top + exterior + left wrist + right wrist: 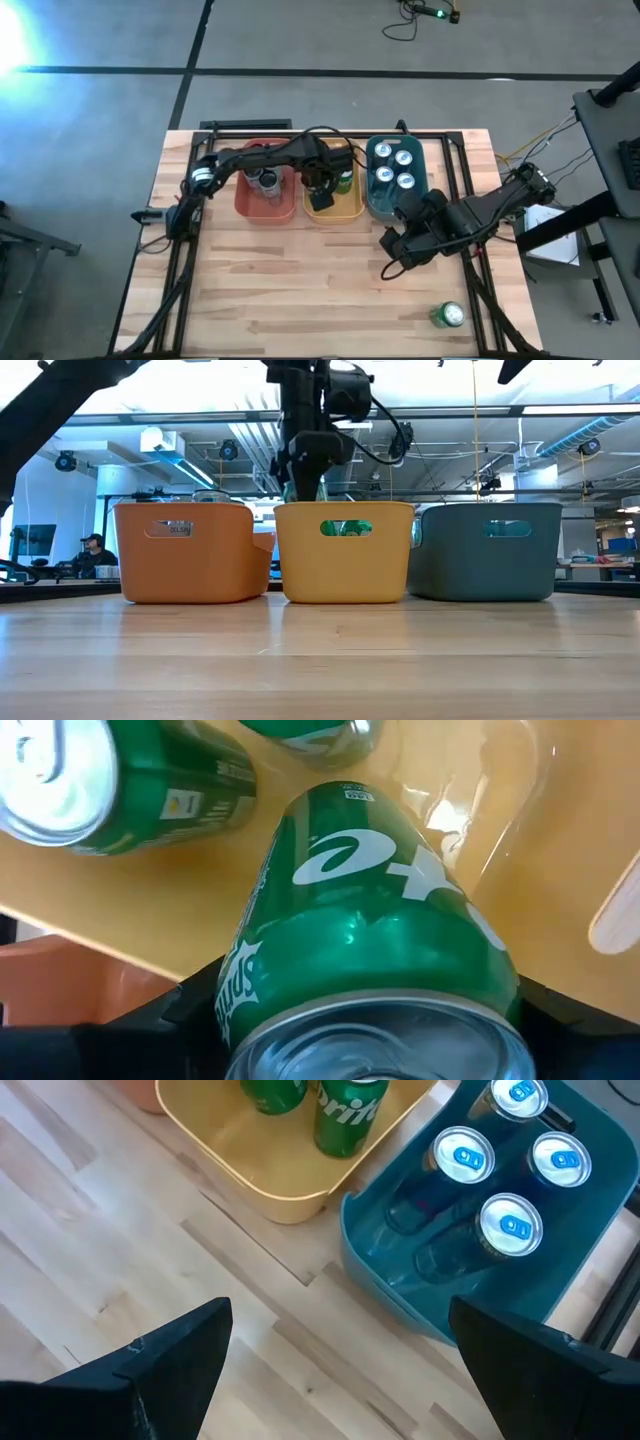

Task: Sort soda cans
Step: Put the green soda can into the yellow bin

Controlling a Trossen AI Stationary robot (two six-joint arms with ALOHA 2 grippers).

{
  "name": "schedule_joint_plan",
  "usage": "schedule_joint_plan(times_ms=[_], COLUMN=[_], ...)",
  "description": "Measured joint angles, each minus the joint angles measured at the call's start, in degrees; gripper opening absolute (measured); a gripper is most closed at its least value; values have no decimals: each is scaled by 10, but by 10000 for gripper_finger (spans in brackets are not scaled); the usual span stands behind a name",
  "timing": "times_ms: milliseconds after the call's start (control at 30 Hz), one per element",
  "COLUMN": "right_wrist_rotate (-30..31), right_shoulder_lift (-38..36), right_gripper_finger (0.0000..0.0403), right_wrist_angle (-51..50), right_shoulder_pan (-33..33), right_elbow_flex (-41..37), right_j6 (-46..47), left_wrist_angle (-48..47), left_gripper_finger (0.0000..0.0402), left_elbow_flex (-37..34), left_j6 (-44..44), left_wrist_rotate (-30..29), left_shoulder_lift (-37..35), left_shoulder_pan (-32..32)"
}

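The left gripper point(321, 196) hangs over the yellow tub point(352, 208) in the middle of the row, its fingers closed around a green can point(370, 935) held by its sides; the left wrist view shows the can's silver end close to the camera and the tub's floor beyond it. At least 2 more green cans point(110, 775) already lie or stand inside that tub, just past the held one.

The main risk is the release. The held can points down toward the tub floor close beside a neighbour, so letting go from this height could knock the other over or send the can rolling on its side. It may also clip the tub's near wall if the arm shifts toward the front before opening.

The right gripper point(397, 250) waits above bare worktop point(300, 290) in front of the teal tub point(374, 205), fingers spread wide with nothing between them. That tub holds 4 pale blue-topped cans point(511, 1225) standing upright. The red tub point(243, 205) on the left holds at least 1 silver-ended can point(268, 180), though its colour is hard to judge from above.

1 green can point(447, 316) sits alone near the front right corner, close to the edge; a clumsy approach by the right arm could nudge it off the worktop.
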Motion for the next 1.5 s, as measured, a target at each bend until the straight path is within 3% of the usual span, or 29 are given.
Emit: schedule_joint_plan(times_ms=[1500], right_wrist_rotate=[11], right_shoulder_lift=[0], right_gripper_finger=[368], right_wrist_angle=[39], right_shoulder_pan=[10], right_elbow_flex=[0], right_j6=[-10], left_wrist_angle=[17], left_gripper_finger=[289], left_elbow_flex=[-2], left_j6=[-3], left_wrist_rotate=[-3], left_shoulder_lift=[42], left_shoulder_pan=[1])
